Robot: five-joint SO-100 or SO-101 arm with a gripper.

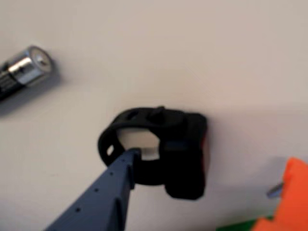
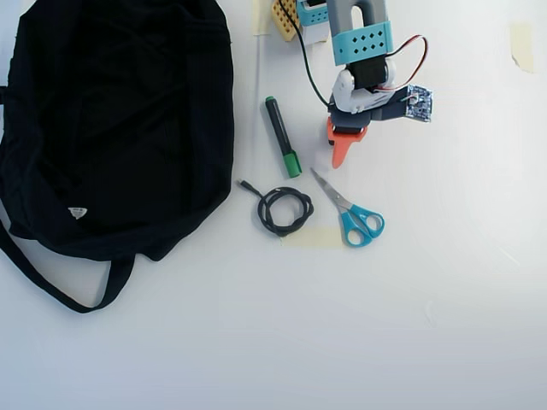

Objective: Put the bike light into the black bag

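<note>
While the gripper (image 1: pixel 202 185) is spread around the bike light (image 1: pixel 180 154) on the table, nothing is pinched | step: grabbing | next: squeeze, lift, carry to the black bag (image 2: pixel 111 128), far left in the overhead view

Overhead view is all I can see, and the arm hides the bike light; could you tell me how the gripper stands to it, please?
Observer: In the wrist view the gripper is open, with the bike light between its fingers.
Operator: How close is each side?
Observer: The blue finger has its tip over the opening of the strap loop.
Operator: And the other?
Observer: The orange finger stands apart from the light, with bare table between.
</note>
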